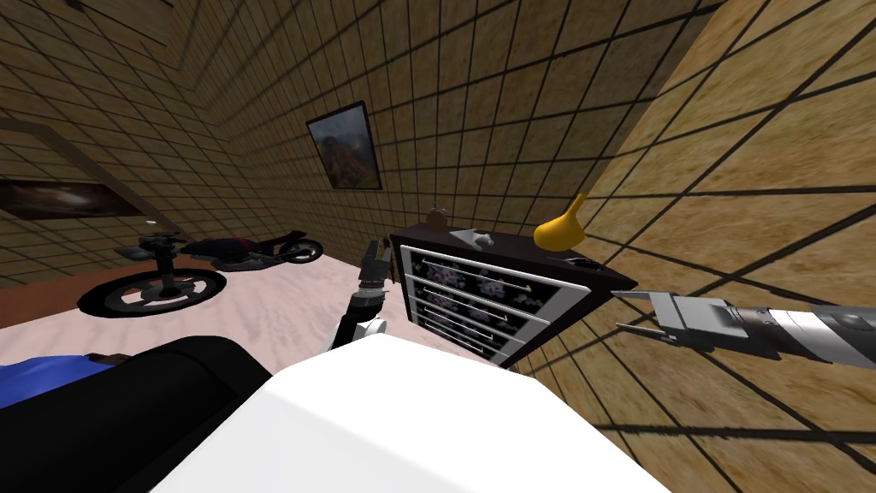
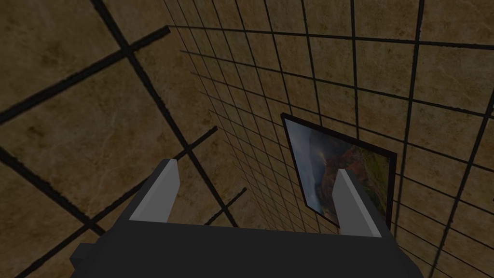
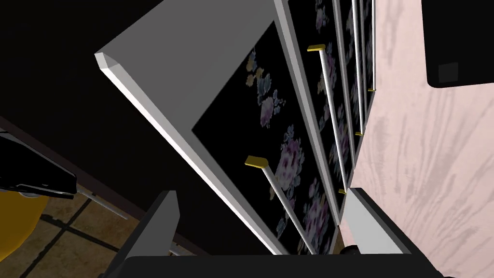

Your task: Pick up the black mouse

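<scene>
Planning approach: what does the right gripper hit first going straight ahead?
The right gripper would probably meet the dresser's floral top drawer front first, near its handle; depth unclear.

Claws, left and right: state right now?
Left claw: open, empty.
Right claw: open, empty, by the chest of drawers.

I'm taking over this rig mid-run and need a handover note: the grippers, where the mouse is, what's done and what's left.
Left gripper: open, empty, idle to the left of the dresser.
Right gripper: open, empty, just off the dresser's right corner, fingers pointing toward it.
Black mouse: likely the small dark shape on the dresser top beside the yellow object; untouched.
Done: positioned at the dresser, nothing grasped.
Left: bring the right gripper over the mouse, close, lift.
</scene>
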Robot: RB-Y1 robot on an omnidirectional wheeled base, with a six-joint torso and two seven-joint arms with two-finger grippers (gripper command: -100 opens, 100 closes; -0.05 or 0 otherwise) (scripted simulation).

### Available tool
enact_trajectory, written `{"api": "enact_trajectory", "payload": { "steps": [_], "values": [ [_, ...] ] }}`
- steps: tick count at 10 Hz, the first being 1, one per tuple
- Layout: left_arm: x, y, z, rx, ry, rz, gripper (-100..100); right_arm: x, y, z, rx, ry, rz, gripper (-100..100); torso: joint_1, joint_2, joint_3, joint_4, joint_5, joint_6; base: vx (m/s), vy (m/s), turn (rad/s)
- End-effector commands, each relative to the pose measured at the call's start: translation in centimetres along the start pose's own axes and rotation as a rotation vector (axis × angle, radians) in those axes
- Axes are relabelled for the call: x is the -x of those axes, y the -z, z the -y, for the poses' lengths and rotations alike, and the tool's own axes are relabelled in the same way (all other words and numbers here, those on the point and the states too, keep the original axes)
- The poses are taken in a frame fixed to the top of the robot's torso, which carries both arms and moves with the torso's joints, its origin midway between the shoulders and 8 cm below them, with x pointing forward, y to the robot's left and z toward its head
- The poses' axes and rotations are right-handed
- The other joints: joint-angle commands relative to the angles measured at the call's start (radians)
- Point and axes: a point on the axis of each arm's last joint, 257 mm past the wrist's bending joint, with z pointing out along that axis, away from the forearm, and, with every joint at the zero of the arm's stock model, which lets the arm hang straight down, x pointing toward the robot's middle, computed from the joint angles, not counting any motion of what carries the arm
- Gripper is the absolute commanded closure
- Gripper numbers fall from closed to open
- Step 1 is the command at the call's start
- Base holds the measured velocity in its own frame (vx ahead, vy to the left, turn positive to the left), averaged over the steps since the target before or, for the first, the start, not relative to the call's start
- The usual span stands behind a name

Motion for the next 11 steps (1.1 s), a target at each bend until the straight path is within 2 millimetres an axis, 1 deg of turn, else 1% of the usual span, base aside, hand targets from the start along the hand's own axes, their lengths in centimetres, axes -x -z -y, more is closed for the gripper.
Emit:
{"api": "enact_trajectory", "payload": {
  "steps": [1,2,3,4,5,6,7,8,9,10,11],
  "values": [
    [0.0,0.0,0.0,0.0,0.0,0.0,0,-0.8,1.0,1.1,0.012,0.023,-0.071,-100,0.0,0.0,0.0,0.0,0.0,0.0,0.039,0.015,-0.02],
    [0.0,0.0,0.0,0.0,0.0,0.0,0,0.0,0.9,1.7,0.013,0.05,-0.073,-100,0.0,-0.001,0.0,0.0,0.0,0.0,0.043,0.01,-0.018],
    [0.0,0.0,0.0,0.0,0.0,0.0,0,-1.3,1.8,2.3,0.024,0.048,-0.136,-100,0.0,-0.001,0.0,0.0,0.0,0.0,0.059,0.002,-0.019],
    [0.0,0.0,0.0,0.0,0.0,0.0,0,0.0,1.8,3.2,0.022,0.083,-0.136,-100,0.0,-0.002,-0.001,0.0,0.0,0.0,0.051,0.002,-0.014],
    [0.0,0.0,0.0,0.0,0.0,0.0,0,-1.0,2.5,3.8,0.034,0.084,-0.196,-100,0.0,-0.002,-0.001,0.0,0.0,0.0,0.053,0.006,-0.015],
    [0.0,0.0,0.0,0.0,0.0,0.0,0,0.4,2.3,4.6,0.036,0.122,-0.196,-100,0.0,-0.002,-0.001,0.0,0.0,0.0,0.047,0.005,-0.014],
    [0.0,0.0,0.0,0.0,0.0,0.0,0,-0.2,3.0,5.4,0.045,0.126,-0.249,-100,0.0,-0.002,-0.001,0.0,0.0,0.0,0.056,0.004,-0.013],
    [0.0,0.0,0.0,0.0,0.0,0.0,0,1.0,2.6,5.9,0.049,0.156,-0.249,-100,0.0,-0.002,-0.001,0.0,0.0,0.0,0.053,0.003,-0.014],
    [0.0,0.0,0.0,0.0,0.0,0.0,0,0.4,3.2,6.6,0.057,0.154,-0.298,-100,0.0,-0.002,-0.001,-0.001,0.0,0.0,0.064,0.004,-0.017],
    [0.0,0.0,0.0,0.0,0.0,0.0,0,1.4,2.9,7.1,0.061,0.181,-0.296,-100,0.0,-0.003,-0.001,-0.001,0.0,0.0,0.055,-0.002,-0.01],
    [0.0,0.0,0.0,0.0,0.0,0.0,0,1.3,3.3,7.8,0.068,0.184,-0.339,-100,0.0,-0.002,-0.001,-0.001,0.0,0.0,0.062,-0.003,-0.017]
  ]
}}
